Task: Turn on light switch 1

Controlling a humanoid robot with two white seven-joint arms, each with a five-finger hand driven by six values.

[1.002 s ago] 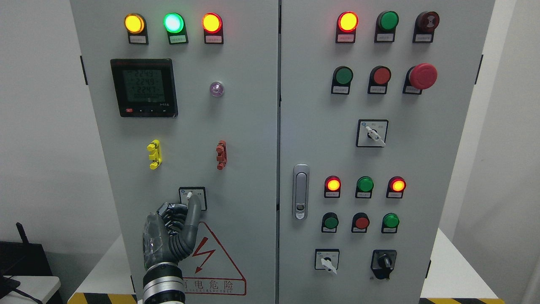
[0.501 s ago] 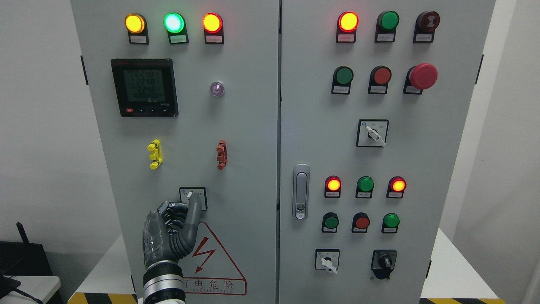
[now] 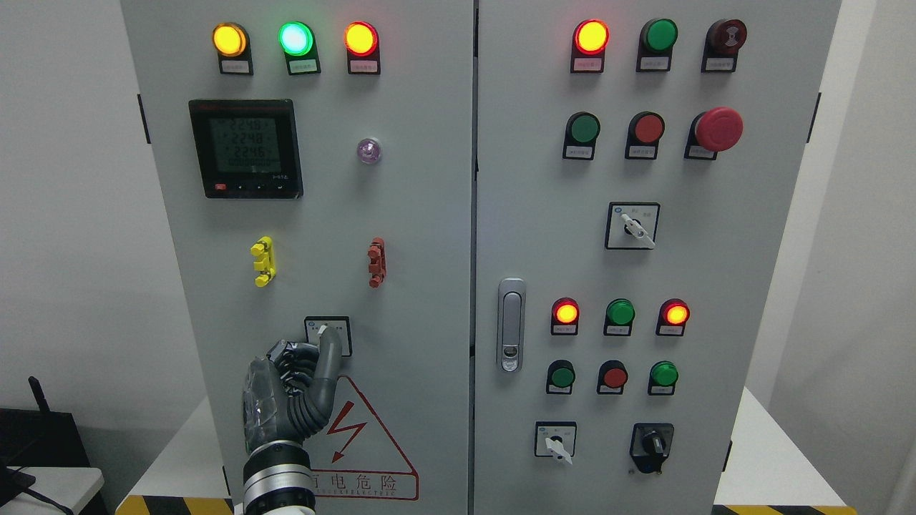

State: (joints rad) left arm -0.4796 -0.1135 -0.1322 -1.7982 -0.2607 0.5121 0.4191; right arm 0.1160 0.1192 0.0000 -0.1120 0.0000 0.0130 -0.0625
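Cabinet door (image 3: 401,214), robot hand (image 3: 286,400) at switch (image 3: 328,335)

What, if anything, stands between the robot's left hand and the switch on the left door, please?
Nothing visible does. The left hand is already at the switch, with one raised finger lying over its plate beside the white knob; the other fingers are curled.

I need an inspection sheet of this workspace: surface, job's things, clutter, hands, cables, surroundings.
Surface: grey cabinet, two doors, shut.
Job's things: selector switch low on the left door, above the warning triangle.
Clutter: nothing seen.
Hands: left hand at the switch, one finger up against its knob, the others curled; right hand not in view.
Cables: a dark one at lower left.
Surroundings: white walls; dark device at lower left; striped tape at the base.
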